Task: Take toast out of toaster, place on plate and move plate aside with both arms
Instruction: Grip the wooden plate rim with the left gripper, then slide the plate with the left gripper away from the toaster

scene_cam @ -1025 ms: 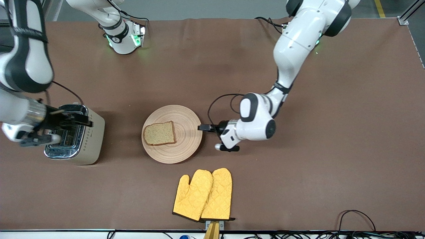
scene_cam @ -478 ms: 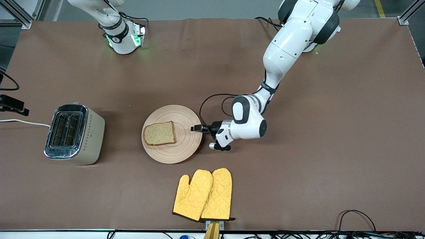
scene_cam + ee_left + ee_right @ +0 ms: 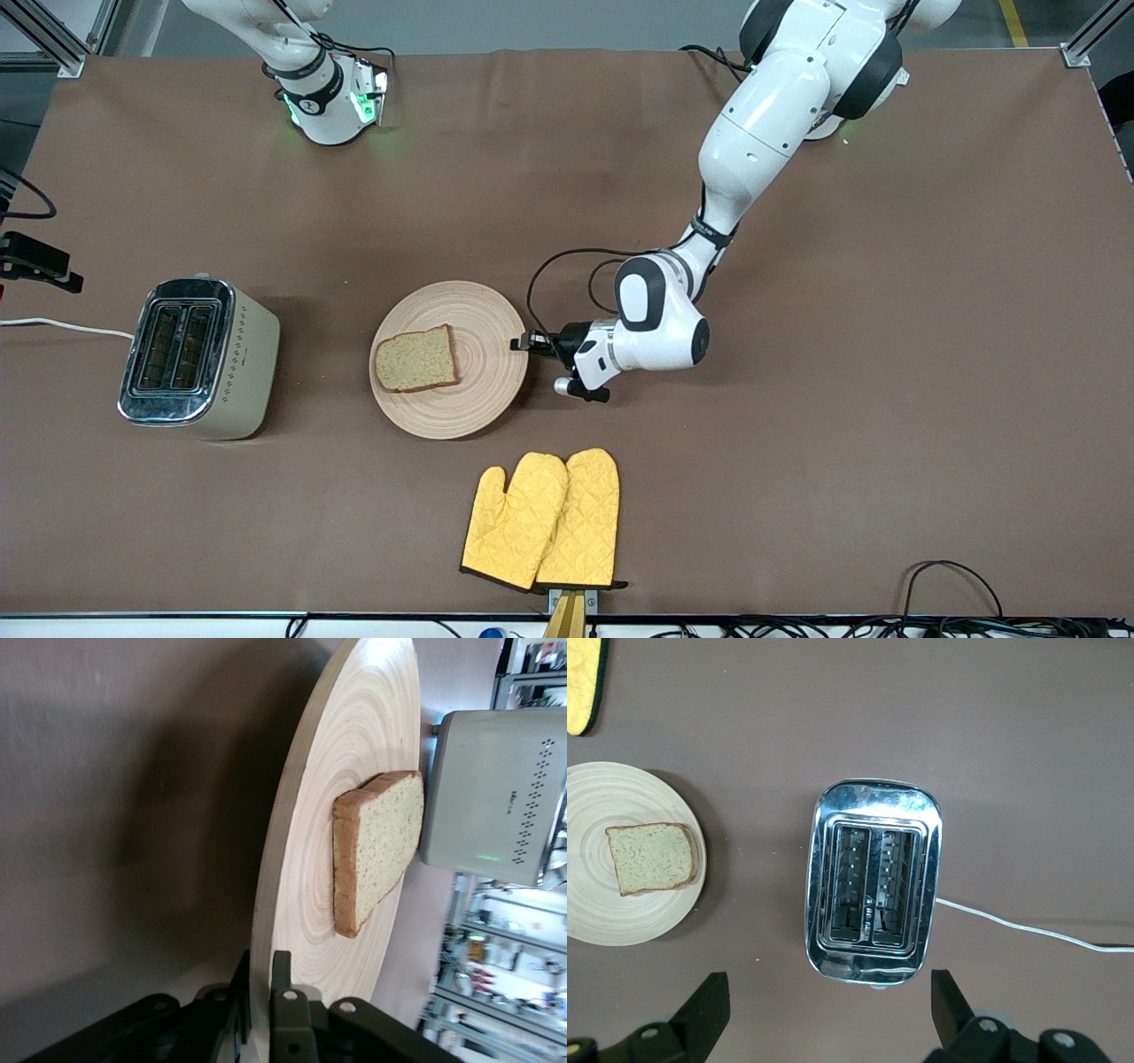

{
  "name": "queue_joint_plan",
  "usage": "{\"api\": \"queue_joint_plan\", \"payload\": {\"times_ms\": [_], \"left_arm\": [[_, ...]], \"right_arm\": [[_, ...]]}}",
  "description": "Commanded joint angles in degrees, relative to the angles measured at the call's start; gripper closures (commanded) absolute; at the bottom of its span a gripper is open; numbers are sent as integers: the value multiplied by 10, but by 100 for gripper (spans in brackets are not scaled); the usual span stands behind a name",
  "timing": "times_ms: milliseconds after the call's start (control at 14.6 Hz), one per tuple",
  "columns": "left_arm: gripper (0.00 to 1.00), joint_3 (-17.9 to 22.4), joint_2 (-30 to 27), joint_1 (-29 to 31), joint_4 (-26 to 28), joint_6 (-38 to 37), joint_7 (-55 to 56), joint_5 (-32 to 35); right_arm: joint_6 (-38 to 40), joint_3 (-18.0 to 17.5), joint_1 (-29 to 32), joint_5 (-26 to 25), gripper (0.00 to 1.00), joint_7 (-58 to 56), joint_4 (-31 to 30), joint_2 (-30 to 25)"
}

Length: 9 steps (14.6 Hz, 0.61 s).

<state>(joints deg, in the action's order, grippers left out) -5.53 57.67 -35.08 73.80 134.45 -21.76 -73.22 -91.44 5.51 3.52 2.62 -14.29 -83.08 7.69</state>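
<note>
We see the left gripper (image 3: 523, 342) clamped on the rim of the wooden plate (image 3: 483, 403), toward the left arm's end. The toast (image 3: 416, 359) lies on the plate, well apart from the empty toaster (image 3: 199, 359). Our right gripper (image 3: 828, 1010) hangs spread wide above the toaster. Yellow oven mitts (image 3: 542, 518) lie nearer the camera.

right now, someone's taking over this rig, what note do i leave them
Left gripper: shut on the plate rim, at the edge toward the left arm's end of the table.
Right gripper: open, holding nothing, up over the toaster; the front view shows it too, at the left edge.
Toast: lying flat on the plate. Both toaster slots look empty.
Oven mitts: nearer the front camera than the plate, untouched.
Done: toast out and plated, plate gripped.
Left: move the plate aside; the right arm has no hold on it.
</note>
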Motion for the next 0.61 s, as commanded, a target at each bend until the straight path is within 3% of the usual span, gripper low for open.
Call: {"api": "queue_joint_plan", "payload": {"times_ms": [0, 273, 547], "left_arm": [[100, 17, -51, 15, 6, 0, 26, 58], [100, 11, -95, 119, 9, -129, 29, 62], [100, 11, -101, 256, 6, -318, 0, 78]], "right_arm": [[-28, -3, -22, -12, 0, 54, -72, -53], [-28, -1, -33, -12, 0, 55, -71, -53], [-28, -1, -36, -12, 0, 55, -67, -51]]}}
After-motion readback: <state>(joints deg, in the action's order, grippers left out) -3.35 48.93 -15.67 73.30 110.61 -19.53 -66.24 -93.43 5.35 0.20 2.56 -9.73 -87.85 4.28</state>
